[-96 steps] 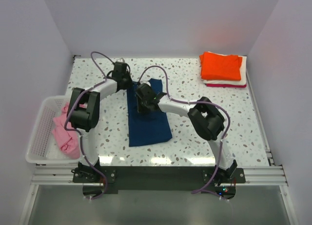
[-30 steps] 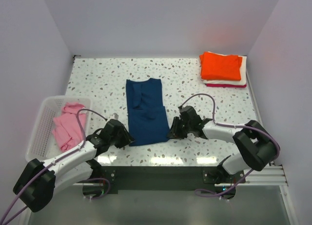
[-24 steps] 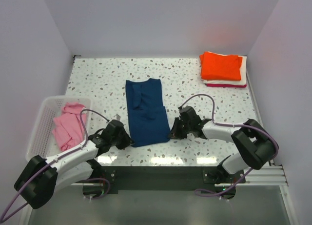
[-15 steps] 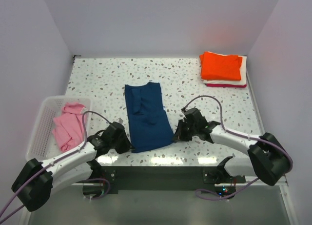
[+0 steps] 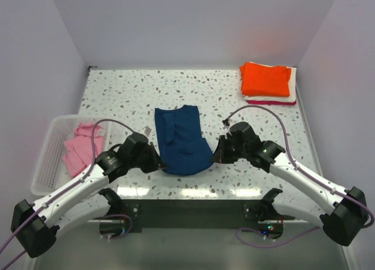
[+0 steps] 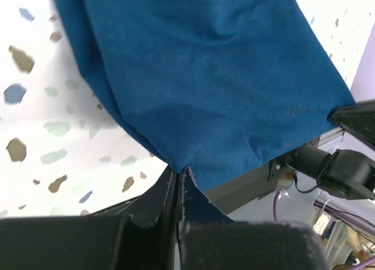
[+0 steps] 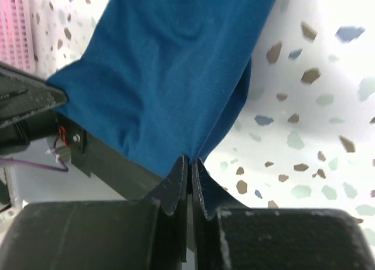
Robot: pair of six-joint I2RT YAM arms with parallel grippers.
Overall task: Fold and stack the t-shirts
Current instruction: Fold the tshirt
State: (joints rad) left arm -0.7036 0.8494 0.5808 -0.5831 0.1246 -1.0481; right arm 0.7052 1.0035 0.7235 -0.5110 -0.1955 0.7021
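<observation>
You have the navy t-shirt (image 5: 183,138) in the middle of the desk (image 5: 234,94), long sides running near to far. Bare speckled surface lies open on both sides and beyond its far edge. The white basket (image 5: 44,164) sits at the desk's left edge with the pink t-shirt (image 5: 81,151) inside. In the far right corner, well apart from the navy one, the folded orange t-shirt (image 5: 266,78) tops a stack, with a white t-shirt (image 5: 293,87) and a red t-shirt (image 5: 272,102) showing at the edges beneath.

Your left tool (image 6: 177,175) is pinched tight on the shirt's near left corner, and your right tool (image 7: 188,163) is pinched tight on the near right corner. The near hem hangs raised between them, sagging in a curve, while the far part lies on the desk.

Both arms stretch low and forward from their bases, angled inward, so the tools face each other across the shirt.
</observation>
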